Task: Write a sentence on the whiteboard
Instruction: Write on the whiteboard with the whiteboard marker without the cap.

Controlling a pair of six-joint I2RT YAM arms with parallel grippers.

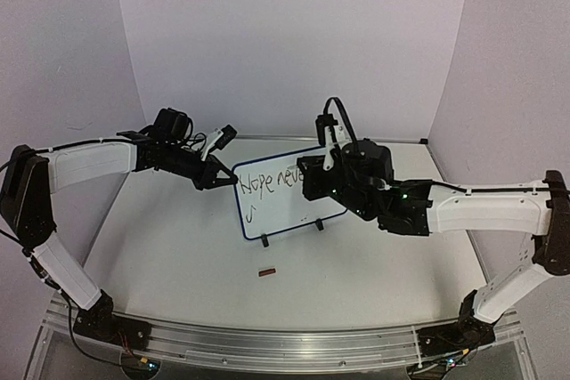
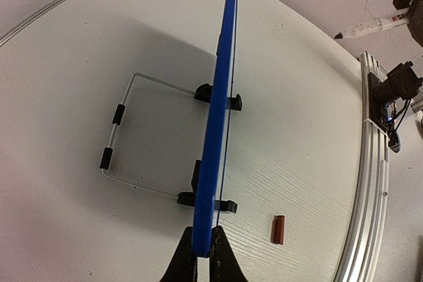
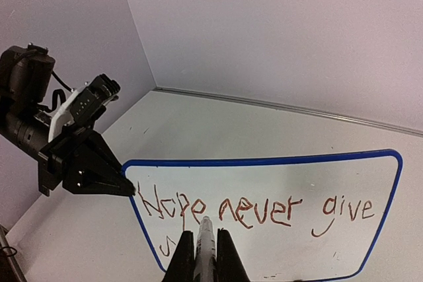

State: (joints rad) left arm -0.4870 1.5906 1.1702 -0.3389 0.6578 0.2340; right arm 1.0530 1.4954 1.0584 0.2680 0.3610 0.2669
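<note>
White surface (image 1: 178, 255), whiteboard (image 1: 285, 206) upright mid-scene. Left end effector (image 2: 203, 255) clamps its left edge; right end effector (image 3: 205, 259) grips marker (image 3: 205, 232). Sentence (image 3: 258, 209) reads "Hope never give", so probably mid-writing; next needs light tip contact low-left for line two.

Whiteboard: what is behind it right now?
Behind the whiteboard, the left wrist view shows a thin wire stand resting on the table. The board's rear face is edge-on there and hidden from the other views, so its surface cannot be seen.
</note>
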